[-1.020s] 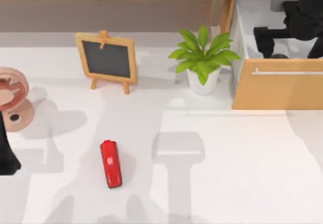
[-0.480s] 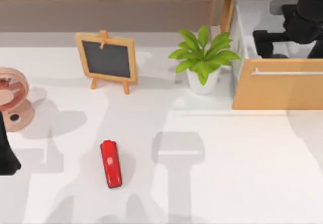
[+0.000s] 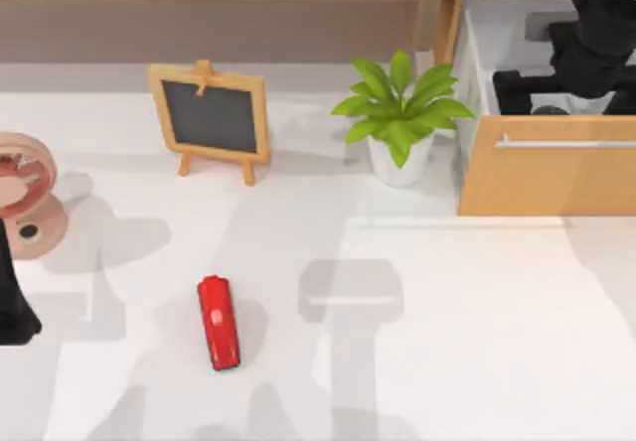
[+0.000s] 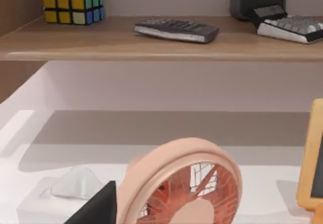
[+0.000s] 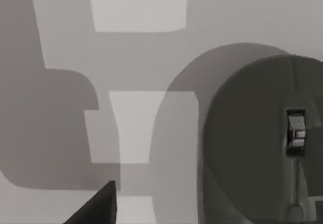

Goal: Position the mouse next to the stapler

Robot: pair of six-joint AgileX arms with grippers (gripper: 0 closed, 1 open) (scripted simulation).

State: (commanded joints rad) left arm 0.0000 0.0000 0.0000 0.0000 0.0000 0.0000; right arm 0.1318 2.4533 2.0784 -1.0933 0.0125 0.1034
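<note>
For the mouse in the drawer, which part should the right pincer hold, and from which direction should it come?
Probably the mouse is best taken across its two long flanks, coming straight down from above: its back is a smooth dome with the scroll wheel on the midline, and it lies flat on the drawer floor.

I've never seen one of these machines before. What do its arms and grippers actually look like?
Both arms are plain matt black, with no cables, markings or coverings to be seen. The right arm, over the open drawer, is built of chunky rounded blocks ending in a squarish gripper. The left arm, at the table's left edge, shows a black angular piece.
</note>
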